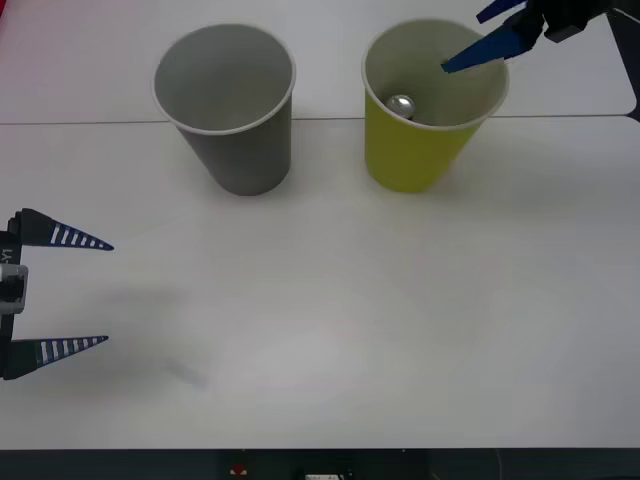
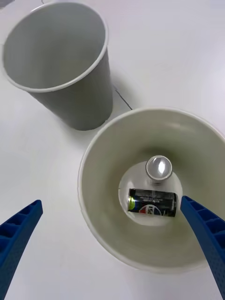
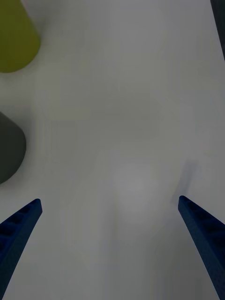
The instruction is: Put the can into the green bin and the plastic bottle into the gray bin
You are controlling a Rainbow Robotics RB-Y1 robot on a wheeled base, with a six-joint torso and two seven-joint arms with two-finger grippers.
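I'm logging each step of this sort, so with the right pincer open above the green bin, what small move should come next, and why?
Probably lift the right pincer up and away from the green bin. It is open and holds nothing, and the can lies on its side at the bin's bottom. The gray bin looks empty. The left pincer waits open over the table.

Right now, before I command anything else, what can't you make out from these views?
- Green bin contents: in the front view its wall hides all but a glint. The right wrist view shows the can lying beside a round silver top I cannot identify.
- Gray bin floor: hidden by its own wall.
- Right end effector, open above the green bin: cut by the front view's top edge.
- Left end effector, open: cut by the left edge.
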